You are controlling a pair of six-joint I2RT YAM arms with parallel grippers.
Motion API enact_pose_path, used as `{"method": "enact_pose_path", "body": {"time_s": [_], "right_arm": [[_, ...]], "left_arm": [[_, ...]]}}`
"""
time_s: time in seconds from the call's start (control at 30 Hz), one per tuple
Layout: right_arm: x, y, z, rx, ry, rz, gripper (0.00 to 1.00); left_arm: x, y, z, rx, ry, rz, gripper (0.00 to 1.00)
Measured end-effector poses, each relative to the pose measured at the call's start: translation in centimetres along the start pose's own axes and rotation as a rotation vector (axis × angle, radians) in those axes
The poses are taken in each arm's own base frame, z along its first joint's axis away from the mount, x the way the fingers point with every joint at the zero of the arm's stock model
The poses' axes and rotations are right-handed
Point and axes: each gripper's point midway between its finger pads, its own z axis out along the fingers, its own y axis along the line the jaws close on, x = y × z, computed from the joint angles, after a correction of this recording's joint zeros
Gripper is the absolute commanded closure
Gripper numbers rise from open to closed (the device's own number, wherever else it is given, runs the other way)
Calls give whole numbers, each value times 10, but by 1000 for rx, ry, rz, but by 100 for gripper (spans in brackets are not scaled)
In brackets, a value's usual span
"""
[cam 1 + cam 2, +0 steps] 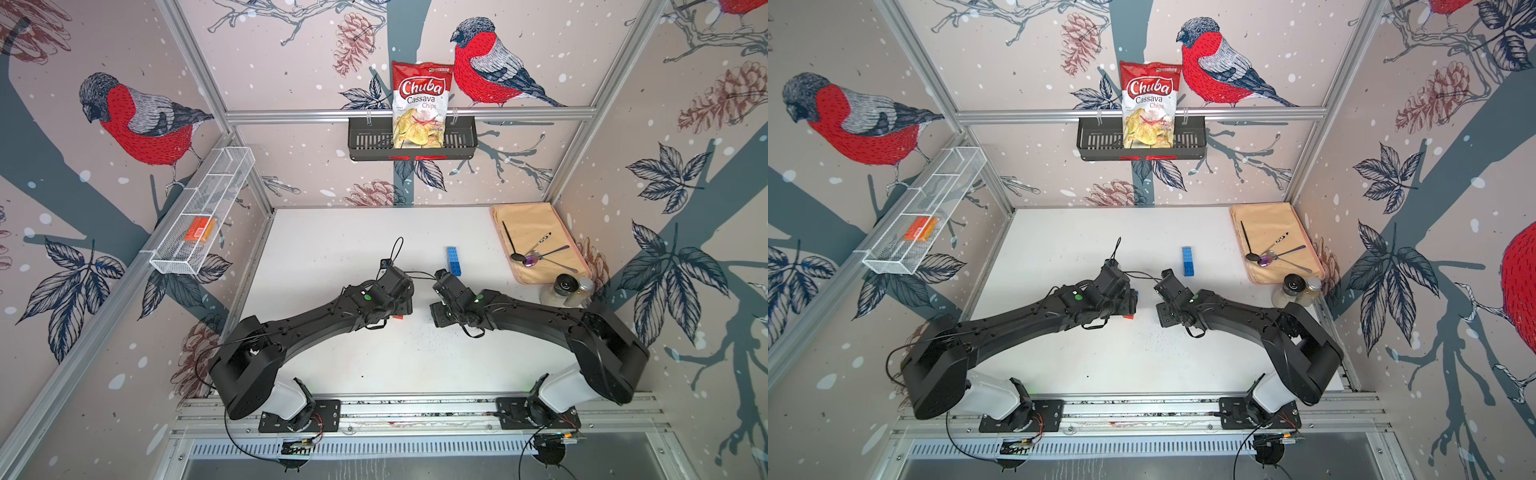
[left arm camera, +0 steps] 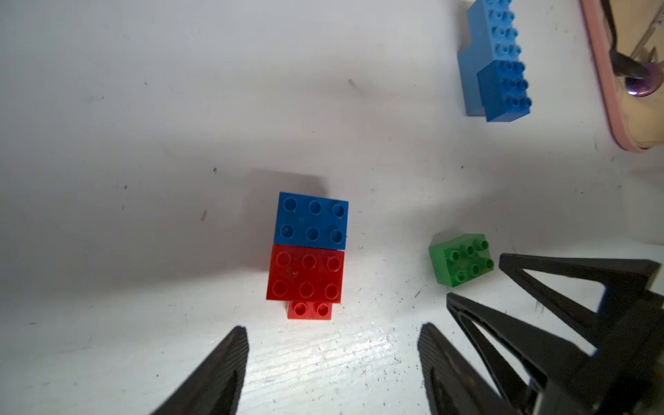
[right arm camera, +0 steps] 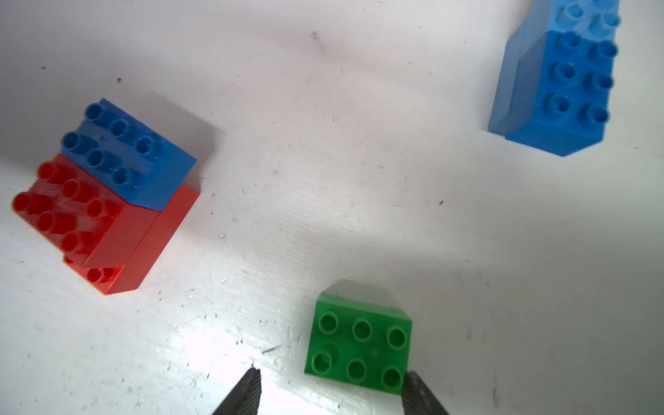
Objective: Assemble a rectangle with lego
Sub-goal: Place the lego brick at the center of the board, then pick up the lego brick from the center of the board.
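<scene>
We see left claw [image 2: 334, 345] wide and empty, red-and-blue stack [image 2: 307, 251] just beyond it, right claw [image 3: 332, 391] parted, empty, green brick [image 3: 359, 341] at its tips.

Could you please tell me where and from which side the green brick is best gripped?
Come straight down from above and pinch the green brick across two opposite smooth side walls, below the studs. It lies flat, studs up, with open space beside it, so those walls look free.
</scene>
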Motion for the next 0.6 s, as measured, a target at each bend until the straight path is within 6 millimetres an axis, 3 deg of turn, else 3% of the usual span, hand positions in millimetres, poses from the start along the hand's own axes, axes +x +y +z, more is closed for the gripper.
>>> {"method": "enact_pose_path", "body": {"time_s": [0.13,0.33,0.6], "right_arm": [[4,-7,-1,24,-3,-18,34],[9,-5,6,27,8,-7,35],[18,-2,22,66,7,-11,40]], "left_arm": [[-15,-3,-15,10,-50,62,25],[-30,13,-27,-10,-96,71,25],[-24,47,-25,-37,-80,35,24]]}}
